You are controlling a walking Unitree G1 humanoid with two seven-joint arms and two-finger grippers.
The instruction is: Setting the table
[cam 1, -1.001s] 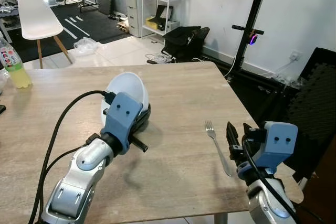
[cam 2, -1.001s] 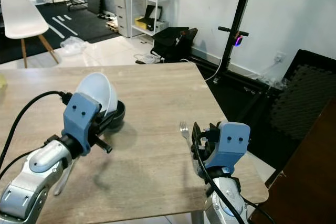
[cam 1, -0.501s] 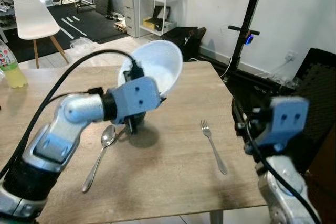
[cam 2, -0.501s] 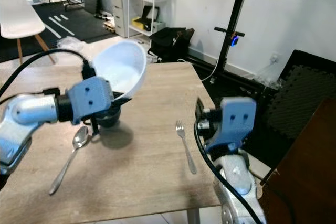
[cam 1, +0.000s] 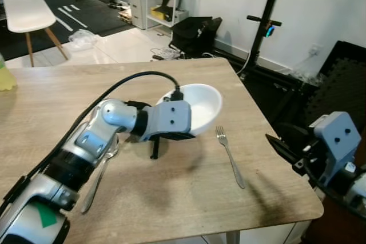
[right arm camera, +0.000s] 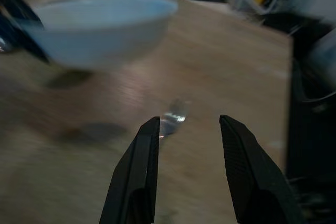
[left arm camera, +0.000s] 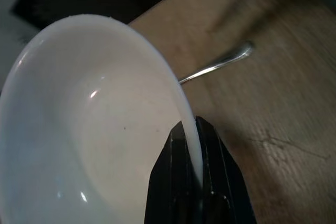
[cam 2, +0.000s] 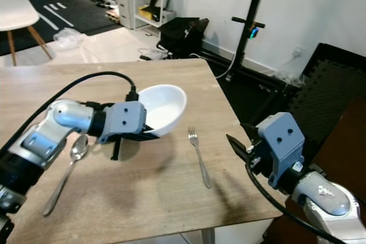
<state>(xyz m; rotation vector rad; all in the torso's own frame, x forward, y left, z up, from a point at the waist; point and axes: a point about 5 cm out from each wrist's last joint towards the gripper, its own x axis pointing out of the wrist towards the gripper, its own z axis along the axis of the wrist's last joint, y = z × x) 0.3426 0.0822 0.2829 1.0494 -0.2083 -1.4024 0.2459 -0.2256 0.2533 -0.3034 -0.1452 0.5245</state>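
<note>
A white bowl (cam 1: pixel 201 106) hangs just above the wooden table (cam 1: pixel 51 101), nearly level. My left gripper (left arm camera: pixel 192 129) is shut on its near rim, one finger inside and one outside. A metal fork (cam 1: pixel 230 156) lies on the table to the right of the bowl. To the bowl's left, a metal spoon (cam 2: pixel 66 170) lies partly under my left arm. My right gripper (right arm camera: pixel 186 124) is open and holds nothing. It hovers at the table's right edge, pointing toward the fork (right arm camera: pixel 173 116).
A yellow bottle (cam 1: pixel 4 78) stands at the table's far left. The table's right edge (cam 1: pixel 274 135) drops to a dark floor mat. Beyond the table are a white chair (cam 1: pixel 23 4), a black bag (cam 1: pixel 194 32) and a black stand (cam 1: pixel 269 21).
The left gripper has turned the bowl from a tilted pose to nearly level just over the table. The right arm has drawn back toward the table's right edge. The camera has shifted.
</note>
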